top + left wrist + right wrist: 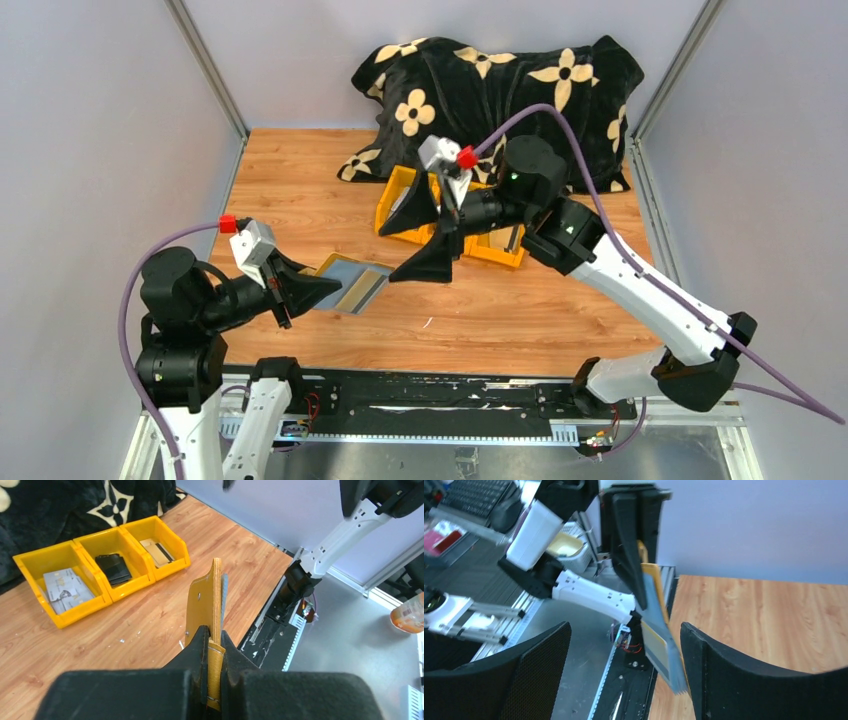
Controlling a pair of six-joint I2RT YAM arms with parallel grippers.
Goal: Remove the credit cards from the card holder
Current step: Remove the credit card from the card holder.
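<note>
extraction is the step in hand, by my reading. your left claw [214, 647] is clamping shut on one end of the yellow card holder [209, 597] and holding it up off the table [520, 310], with the grey sleeves facing the right arm. your right claw [624, 630] is closing from wide open and gripping nothing, its fingers just beside the holder's free end. grey cards [65, 587] are lying in an end compartment of the yellow bin [85, 614]. whether a card is sitting in the sleeves i cannot tell. next you are likely needing a fine pinch on a card edge alone, not the sleeve.
</note>
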